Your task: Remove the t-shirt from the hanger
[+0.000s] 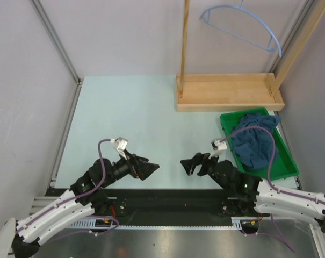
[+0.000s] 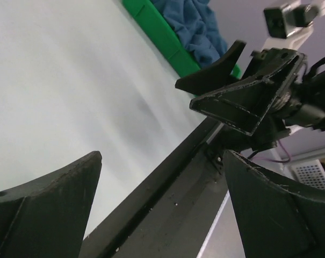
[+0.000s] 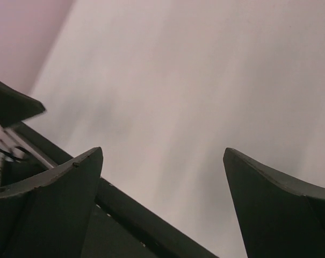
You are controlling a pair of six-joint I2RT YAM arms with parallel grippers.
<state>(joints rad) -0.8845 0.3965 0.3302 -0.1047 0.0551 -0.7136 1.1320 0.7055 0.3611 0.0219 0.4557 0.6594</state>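
My left gripper [image 1: 152, 170] and right gripper [image 1: 187, 165] gape wide and empty, tips facing close, shirt [image 1: 253, 141] lies in the right tray [image 1: 290, 164], hanger [image 1: 221, 7] bare far back, so a careless swing could knock them together.

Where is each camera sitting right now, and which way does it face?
Top external: above and behind the bases, looking down on the table; both arms, left gripper, right gripper, empty hanger, t-shirt in the green tray.
Left wrist: faces right across the table; own open fingers frame the right gripper, tray and t-shirt.
Right wrist: faces left over the table; own open fingers.
Shared: top and left wrist both see t-shirt and tray.
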